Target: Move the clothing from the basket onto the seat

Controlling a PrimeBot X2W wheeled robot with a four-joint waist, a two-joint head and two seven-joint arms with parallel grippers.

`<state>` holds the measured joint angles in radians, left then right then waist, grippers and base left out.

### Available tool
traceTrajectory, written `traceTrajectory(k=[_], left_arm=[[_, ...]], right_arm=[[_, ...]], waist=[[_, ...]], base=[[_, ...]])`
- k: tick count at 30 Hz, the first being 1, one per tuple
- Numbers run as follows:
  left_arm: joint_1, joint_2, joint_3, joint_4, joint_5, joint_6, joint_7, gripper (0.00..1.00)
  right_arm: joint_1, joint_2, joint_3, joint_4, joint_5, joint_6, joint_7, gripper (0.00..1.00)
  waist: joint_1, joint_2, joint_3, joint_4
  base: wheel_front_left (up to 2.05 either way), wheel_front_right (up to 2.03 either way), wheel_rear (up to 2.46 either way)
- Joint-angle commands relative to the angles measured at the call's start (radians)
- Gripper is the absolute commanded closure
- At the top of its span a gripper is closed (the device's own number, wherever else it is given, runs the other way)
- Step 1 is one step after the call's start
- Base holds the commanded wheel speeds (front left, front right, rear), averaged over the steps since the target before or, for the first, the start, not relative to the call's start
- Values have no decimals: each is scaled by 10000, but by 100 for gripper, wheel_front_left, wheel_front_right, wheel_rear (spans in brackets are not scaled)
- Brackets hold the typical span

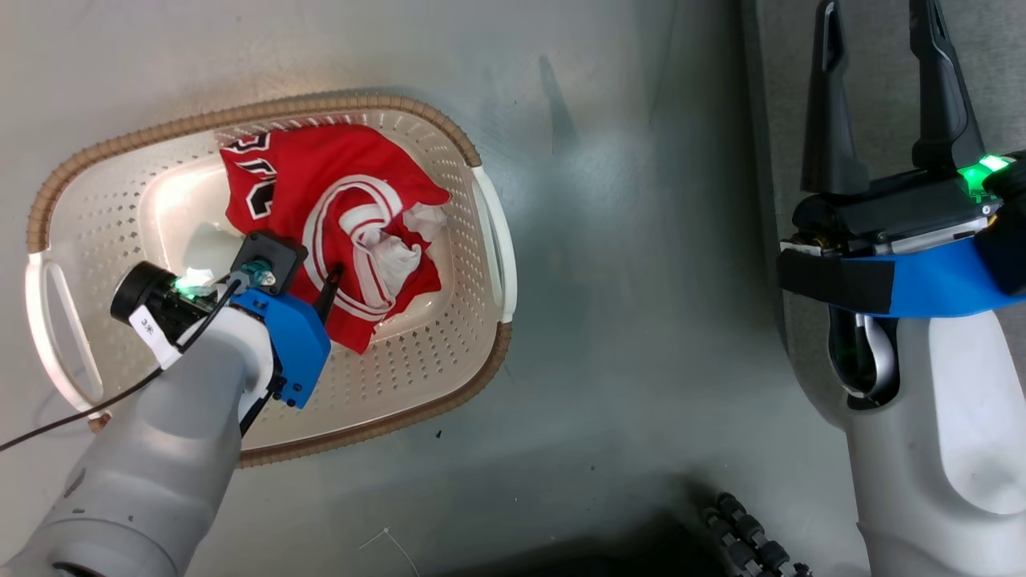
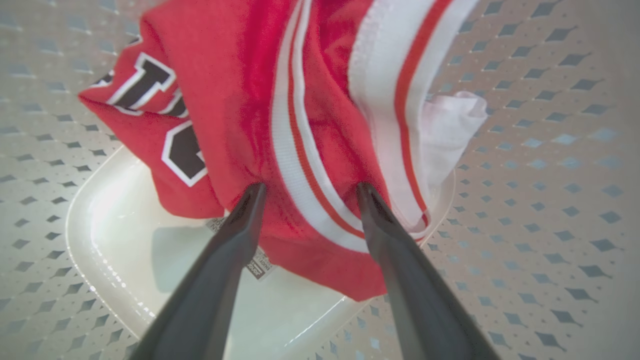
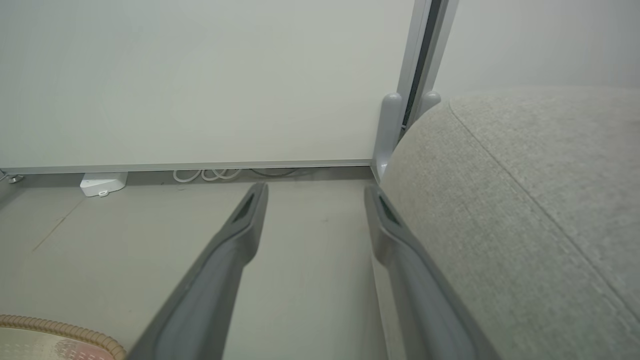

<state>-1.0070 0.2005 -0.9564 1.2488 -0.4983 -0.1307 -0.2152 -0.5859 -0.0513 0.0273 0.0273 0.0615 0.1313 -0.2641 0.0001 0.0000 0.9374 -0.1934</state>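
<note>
Mid-frame, the left gripper (image 2: 310, 187) is touching the clothing (image 2: 240, 100) in the basket (image 1: 337, 102), fingers released; upper right, the right gripper (image 1: 875, 32) is hovering released beside the seat (image 3: 525, 200).

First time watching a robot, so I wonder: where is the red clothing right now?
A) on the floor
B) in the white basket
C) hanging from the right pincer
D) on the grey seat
B: the red clothing lies bunched inside the basket, with the open left pincer poised at it.
</note>
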Motion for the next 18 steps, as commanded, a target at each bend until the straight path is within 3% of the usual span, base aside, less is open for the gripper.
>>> traceTrajectory(k=[1, 14, 15, 16, 17, 18], left_arm=[[-164, 25, -58, 44, -20, 8, 37, 0], [-825, -1, -615, 279, -171, 8, 332, 0], [-846, -6, -659, 290, -196, 8, 363, 6], [-881, -4, -689, 301, -217, 8, 353, 82], [-910, -7, -711, 311, -241, 8, 344, 100], [-923, -23, -735, 319, -261, 8, 342, 100]], right_arm=[[-176, 18, -17, -51, -69, -9, -5, 0], [-194, 18, -101, -209, 18, -11, -5, 0], [-197, 18, -105, -207, 21, -11, -5, 0], [-204, 18, -110, -210, 26, -11, -5, 0], [-209, 18, -122, -212, 36, -11, -5, 0], [-214, 18, -135, -208, 43, -11, -5, 0]], waist=[[-1, 0, 140, 36], [-1, 0, 832, -41], [-1, 0, 844, -44], [-1, 0, 857, -44], [-1, 0, 863, -43], [-1, 0, 863, -38]], base=[[0, 0, 0], [0, 0, 0], [0, 0, 0], [0, 0, 0], [0, 0, 0], [0, 0, 0]])
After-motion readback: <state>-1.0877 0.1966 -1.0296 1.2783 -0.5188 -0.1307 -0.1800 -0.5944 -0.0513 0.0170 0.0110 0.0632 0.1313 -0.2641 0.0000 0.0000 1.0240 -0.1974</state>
